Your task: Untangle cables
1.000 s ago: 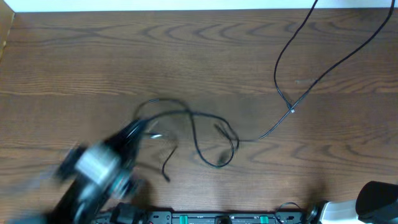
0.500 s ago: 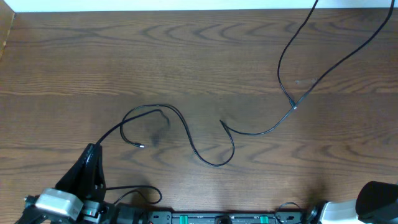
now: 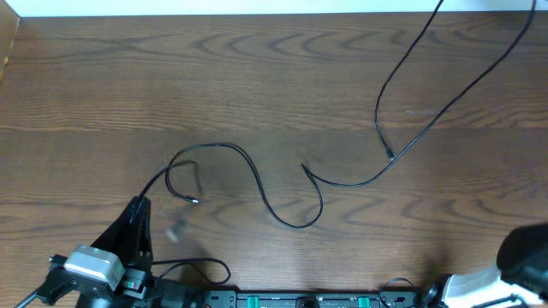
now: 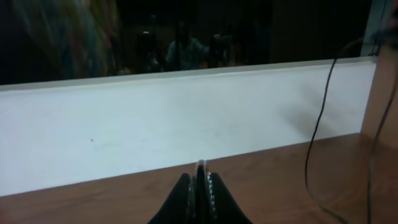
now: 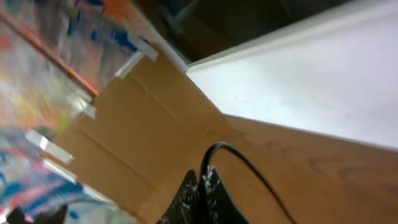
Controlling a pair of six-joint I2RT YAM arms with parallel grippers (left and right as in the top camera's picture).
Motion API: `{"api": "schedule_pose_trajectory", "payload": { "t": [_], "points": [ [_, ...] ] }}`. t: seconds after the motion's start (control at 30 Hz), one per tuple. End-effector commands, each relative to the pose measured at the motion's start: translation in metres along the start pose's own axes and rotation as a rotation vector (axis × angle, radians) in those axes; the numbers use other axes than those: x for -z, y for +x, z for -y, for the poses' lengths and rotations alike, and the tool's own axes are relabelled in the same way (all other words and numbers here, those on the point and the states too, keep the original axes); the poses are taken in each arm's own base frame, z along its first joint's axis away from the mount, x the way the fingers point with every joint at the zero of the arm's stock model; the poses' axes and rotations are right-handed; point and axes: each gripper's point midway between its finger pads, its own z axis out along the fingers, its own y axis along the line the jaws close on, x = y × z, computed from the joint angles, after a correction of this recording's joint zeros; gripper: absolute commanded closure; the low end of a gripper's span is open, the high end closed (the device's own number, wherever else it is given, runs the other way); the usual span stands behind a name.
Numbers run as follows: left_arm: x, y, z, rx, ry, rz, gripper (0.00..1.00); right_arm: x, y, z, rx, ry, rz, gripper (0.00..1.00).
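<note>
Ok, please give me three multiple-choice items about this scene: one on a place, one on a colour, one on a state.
1. In the overhead view, the long cables leave the picture at: A top right, B top left, C left edge.
2. The cables are: A white, B black, C red.
3. The left hand is: A wide open, B shut, C out of view.

Answers: 1 A, the strands run off the top right; 2 B, every strand is black; 3 B, its fingers press together in the wrist view.
</note>
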Motion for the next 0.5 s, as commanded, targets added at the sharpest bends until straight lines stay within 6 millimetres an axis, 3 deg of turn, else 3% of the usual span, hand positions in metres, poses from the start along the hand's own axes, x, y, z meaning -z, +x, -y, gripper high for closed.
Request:
{"api": "schedule_pose_trajectory", "payload": {
  "t": [0.0,0.23,0.4,0.47],
  "points": [
    [-0.012,0.008,0.006,0.016,0.039,-0.049,0.93,-0.035,0.019,0.013,0.026,-0.075,-0.074,0.99],
    [-0.031,0.026,0.009,0.054,0.061,-0.147,0.92,-0.123,0.069,-0.023,0.102,-0.286,-0.239,0.99],
    [-0.039,0.031,0.015,0.061,0.102,-0.177,0.93,-0.183,0.123,-0.051,0.132,-0.445,-0.352,0.99],
    [-0.039,0.031,0.015,0.061,0.104,-0.178,0.93,-0.203,0.145,-0.052,0.108,-0.470,-0.383,0.99]
  ]
}}
